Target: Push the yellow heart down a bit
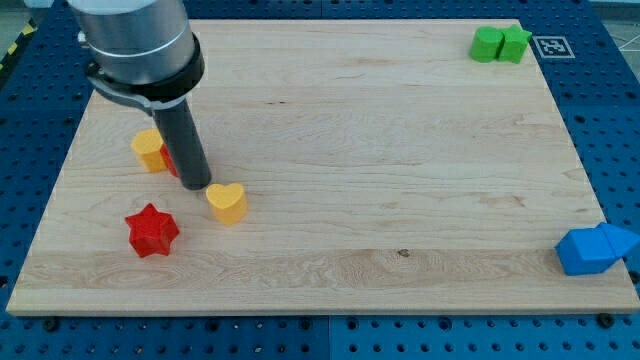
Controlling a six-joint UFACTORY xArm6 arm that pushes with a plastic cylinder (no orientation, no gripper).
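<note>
The yellow heart (227, 202) lies on the wooden board (400, 150) at the view's lower left. My tip (197, 186) is at the end of the dark rod, just above and left of the heart, close to it or touching its upper left edge. A yellow block (149, 150) sits up and left of the rod. A red block (171, 163) is mostly hidden behind the rod. A red star (152, 230) lies below and left of the heart.
Two green blocks (501, 43) sit at the board's top right corner. Two blue blocks (594, 248) sit at the right edge near the bottom. The board rests on a blue perforated table.
</note>
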